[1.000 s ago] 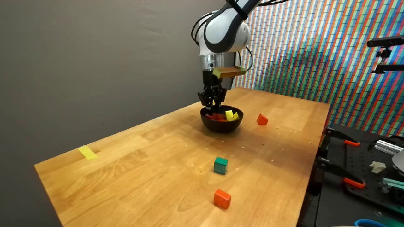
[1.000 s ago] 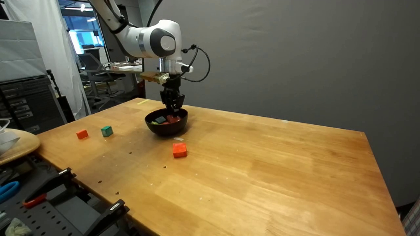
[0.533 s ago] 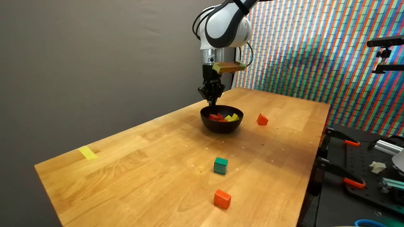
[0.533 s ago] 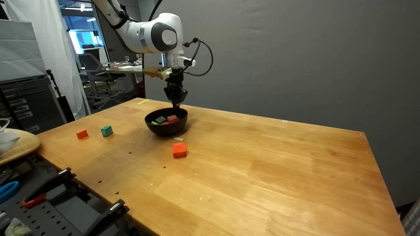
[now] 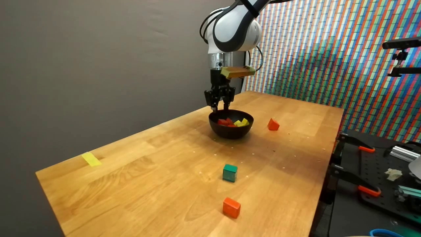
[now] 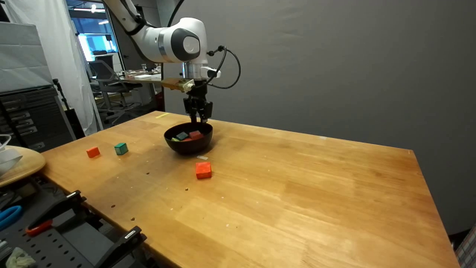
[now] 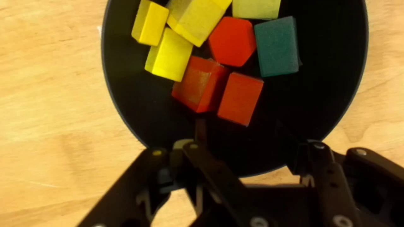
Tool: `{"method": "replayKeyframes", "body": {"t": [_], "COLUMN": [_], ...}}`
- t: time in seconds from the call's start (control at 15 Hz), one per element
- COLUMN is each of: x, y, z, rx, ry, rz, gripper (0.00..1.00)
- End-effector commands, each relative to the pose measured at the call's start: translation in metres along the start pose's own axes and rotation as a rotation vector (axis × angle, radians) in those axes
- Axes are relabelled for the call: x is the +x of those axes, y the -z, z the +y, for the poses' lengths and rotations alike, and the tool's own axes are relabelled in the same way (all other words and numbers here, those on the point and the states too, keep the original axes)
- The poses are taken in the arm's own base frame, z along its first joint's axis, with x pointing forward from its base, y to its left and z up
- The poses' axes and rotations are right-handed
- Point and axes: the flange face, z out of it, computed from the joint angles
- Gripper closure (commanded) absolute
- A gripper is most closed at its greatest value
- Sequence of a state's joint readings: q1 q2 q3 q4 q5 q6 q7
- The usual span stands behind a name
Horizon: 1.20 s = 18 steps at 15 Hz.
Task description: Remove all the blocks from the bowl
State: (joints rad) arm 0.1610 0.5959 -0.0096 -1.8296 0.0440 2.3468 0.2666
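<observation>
Lift from the bowl: In both exterior views the tool has risen out of the black bowl; its jaws came together on the way up and have parted again since.
Red blocks: The red blocks where it dipped lie on in the bowl, so that grab seems to have won nothing, and another try is probably in hand.
Tool above the rim: Released, jaws part way apart, only dark bowl between them in the lower middle of the wrist view; it holds nothing and touches no block in sight (whether a tip brushes the rim cannot be told).
Bowl, left to right: Yellow blocks at upper left of the wrist view, the red ones, a paler yellow block at the top edge, then a dark green block.
Bench, left to right: In an exterior view a green block lies on the bench at lower centre, an orange block nearer the bottom edge, and a lone red block right of the bowl, likely taken out already.
</observation>
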Motion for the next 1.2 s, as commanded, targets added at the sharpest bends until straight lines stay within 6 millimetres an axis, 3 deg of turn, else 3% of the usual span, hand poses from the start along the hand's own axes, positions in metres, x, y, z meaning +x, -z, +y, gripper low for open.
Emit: {"method": "replayKeyframes", "body": {"t": [0.0,0.13,0.27,0.33,0.47,0.87,1.07,1.13], "x": [0.012,0.013,0.013,0.012,0.008,-0.001,-0.004,-0.004], "y": [-0.008,-0.019,-0.025,-0.024,-0.025,-0.031,-0.037,-0.039], "z": [-0.006,-0.007,-0.008,-0.008,-0.006,0.001,-0.002,-0.003], "rx": [-0.006,-0.014,-0.015,-0.017,-0.013,-0.031,-0.032,-0.033], "ry": [0.036,0.047,0.056,0.059,0.056,0.045,0.048,0.053], "rz": [0.007,-0.008,-0.022,-0.026,-0.034,-0.051,-0.062,-0.065], "gripper": [0.68,0.82,0.87,0.82,0.56,0.1,0.07,0.14]}}
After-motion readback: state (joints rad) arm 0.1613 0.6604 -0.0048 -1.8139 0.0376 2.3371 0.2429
